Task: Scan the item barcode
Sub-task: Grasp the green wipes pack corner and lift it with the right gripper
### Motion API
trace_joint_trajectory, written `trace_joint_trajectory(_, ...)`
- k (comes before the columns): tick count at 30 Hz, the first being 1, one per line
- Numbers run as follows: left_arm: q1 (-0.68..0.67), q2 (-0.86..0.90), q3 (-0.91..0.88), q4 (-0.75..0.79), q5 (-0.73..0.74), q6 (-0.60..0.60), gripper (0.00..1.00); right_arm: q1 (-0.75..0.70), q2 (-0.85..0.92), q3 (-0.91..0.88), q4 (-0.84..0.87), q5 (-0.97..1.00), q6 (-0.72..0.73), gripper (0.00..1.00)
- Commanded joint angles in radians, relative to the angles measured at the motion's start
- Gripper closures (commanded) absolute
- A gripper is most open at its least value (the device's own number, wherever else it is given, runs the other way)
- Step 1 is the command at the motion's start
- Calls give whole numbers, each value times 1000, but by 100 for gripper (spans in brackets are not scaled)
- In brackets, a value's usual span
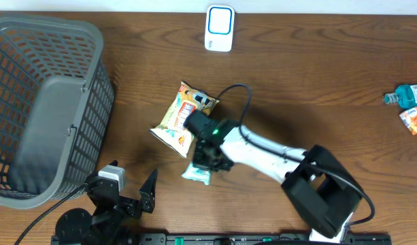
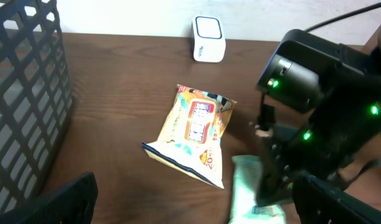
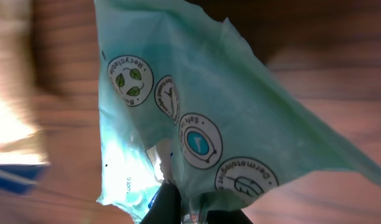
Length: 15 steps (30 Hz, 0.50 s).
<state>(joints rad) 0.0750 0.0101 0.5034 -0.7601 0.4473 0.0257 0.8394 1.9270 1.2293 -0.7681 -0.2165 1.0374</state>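
A: So, from overhead, where is the item?

B: The green packet sits near the front-middle of the wooden table, just beside the near corner of the snack bag. The right gripper is down on it, jaws clamped on its film. Most of it is hidden under the gripper, so I cannot tell its long axis from here.

A: And the other arm?

B: The left gripper is at the front left, well apart from the packet, its fingers spread wide and holding nothing. The white scanner stands at the far edge. A grey lattice basket fills the left side.

A: What about the left wrist view?

B: The packet shows as a pale, matte-green strip running from near to far in the picture, with the right gripper's black body over it. The snack bag, crinkled and glossy, lies slantwise with its top toward the scanner.

A: And the right wrist view?

B: Close up, it is thin, soft, creased film, translucent where light comes through and printed with a row of round badges. It fans out from the dark fingertips pinching its lower edge, and one corner tapers to the lower right. Wood grain is blurred behind it. Whether it is off the table, I cannot tell.
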Motion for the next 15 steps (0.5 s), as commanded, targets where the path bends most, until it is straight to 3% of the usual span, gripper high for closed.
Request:
trace_joint_trajectory(1, 3, -6, 5, 1, 13, -2, 2, -137, -13, 26, -98, -134, -111, 99)
trace_joint_trajectory(5, 3, -6, 5, 1, 13, -2, 2, -270, -14, 36, -115, -543, -331, 99)
trace_joint_trajectory(9, 3, -6, 5, 1, 13, -2, 2, -389, -14, 36, -201, -790, -283, 98)
trace_joint_trajectory(15, 3, -6, 5, 1, 13, -2, 2, -498, -14, 36, -247, -940, -225, 99)
